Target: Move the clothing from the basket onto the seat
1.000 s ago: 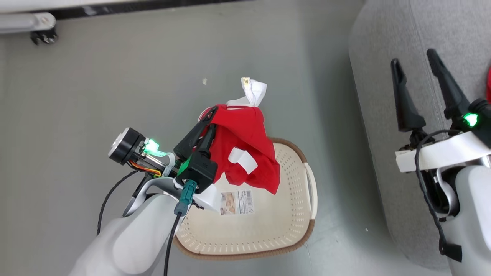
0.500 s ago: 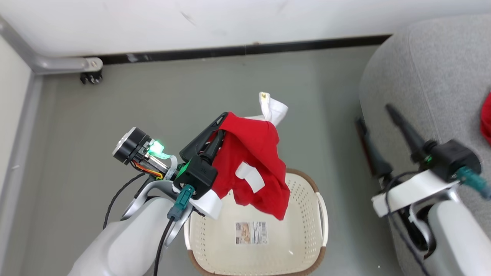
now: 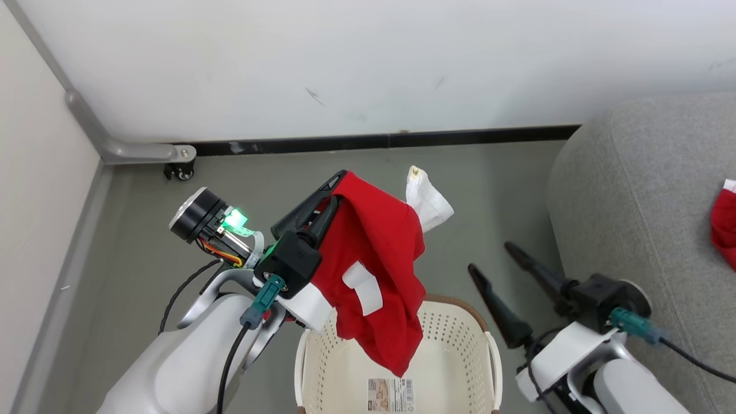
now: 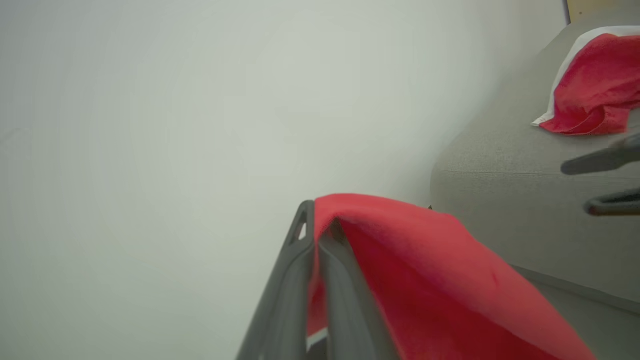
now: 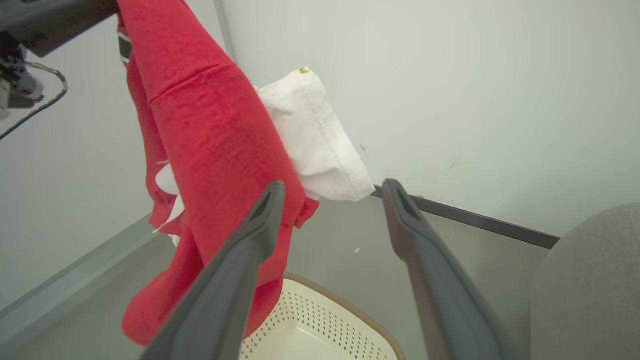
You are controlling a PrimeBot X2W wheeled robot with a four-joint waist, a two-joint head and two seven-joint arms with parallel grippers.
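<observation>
Grey floor [image 3: 494, 195], cream perforated basket [image 3: 460, 339] standing on it, grey sofa [image 3: 632, 190] beside, red garment [image 3: 725, 227] lying on its cushion

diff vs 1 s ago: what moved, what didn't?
The head view tilted up toward the wall, so the basket only seems to slide down. The open right gripper swung off the sofa edge toward the red garment. Unchanged: the left gripper stays shut on that garment, which hangs above the basket; a second red garment lies on the sofa.
</observation>
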